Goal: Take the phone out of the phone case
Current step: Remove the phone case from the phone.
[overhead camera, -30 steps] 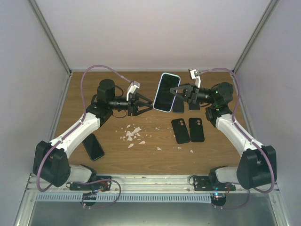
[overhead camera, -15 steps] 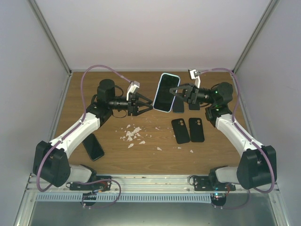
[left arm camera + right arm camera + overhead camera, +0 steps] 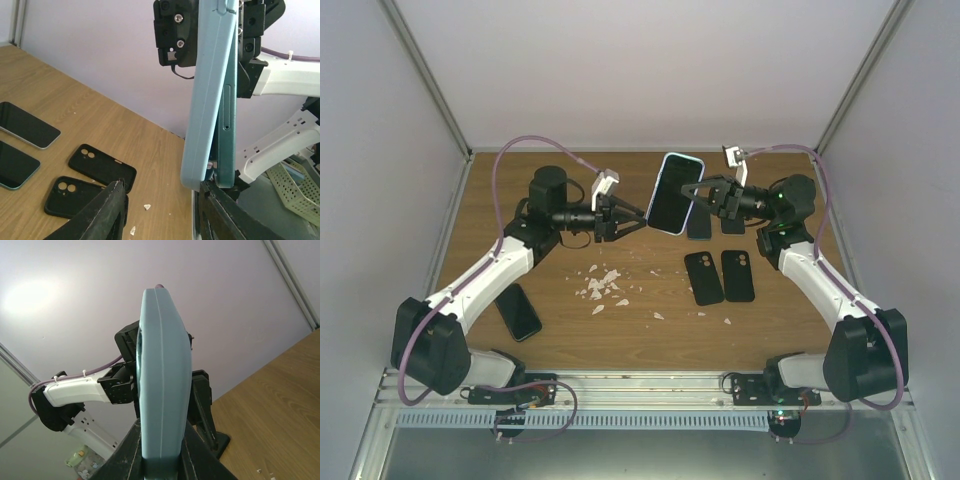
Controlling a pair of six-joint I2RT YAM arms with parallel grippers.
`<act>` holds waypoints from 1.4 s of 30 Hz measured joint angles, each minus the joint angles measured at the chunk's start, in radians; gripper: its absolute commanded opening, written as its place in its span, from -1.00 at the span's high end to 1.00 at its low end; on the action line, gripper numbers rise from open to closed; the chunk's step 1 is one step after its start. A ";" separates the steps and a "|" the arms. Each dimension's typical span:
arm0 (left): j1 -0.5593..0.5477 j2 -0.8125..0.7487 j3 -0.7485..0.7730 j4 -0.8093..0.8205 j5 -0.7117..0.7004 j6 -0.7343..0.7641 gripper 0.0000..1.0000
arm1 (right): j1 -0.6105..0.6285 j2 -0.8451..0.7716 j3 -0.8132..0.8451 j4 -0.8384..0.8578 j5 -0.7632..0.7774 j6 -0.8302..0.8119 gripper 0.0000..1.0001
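Note:
A phone in a light blue case (image 3: 672, 194) is held upright in the air above the back of the table. My right gripper (image 3: 694, 194) is shut on it from the right; in the right wrist view the case's edge (image 3: 165, 375) sits clamped in the gripper (image 3: 162, 455). My left gripper (image 3: 636, 219) is open at the phone's lower left edge. In the left wrist view the case (image 3: 210, 95) and the teal phone (image 3: 227, 125) stand apart at their lower end, and the left gripper (image 3: 160, 200) has its right finger (image 3: 225, 210) touching that lower corner.
Two empty black cases (image 3: 703, 277) (image 3: 738, 275) lie right of centre, with dark phones (image 3: 700, 223) behind them. Another phone (image 3: 520, 312) lies at the left. White scraps (image 3: 605, 285) are scattered mid-table. The left wrist view shows the black cases (image 3: 102, 167) and phones (image 3: 27, 125).
My left gripper has moved a little right and toward the back, closer to the phone's lower edge. The right gripper holds the cased phone in nearly the same place.

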State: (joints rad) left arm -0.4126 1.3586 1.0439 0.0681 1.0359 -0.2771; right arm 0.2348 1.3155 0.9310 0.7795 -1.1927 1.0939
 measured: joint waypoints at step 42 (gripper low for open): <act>0.020 0.088 0.065 0.294 0.225 -0.294 0.07 | 0.164 0.008 -0.039 0.056 0.091 -0.092 0.99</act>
State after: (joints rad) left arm -0.3927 1.4467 1.1091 0.3622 1.2610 -0.5709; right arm 0.3988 1.3239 0.8921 0.8360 -1.1015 1.0019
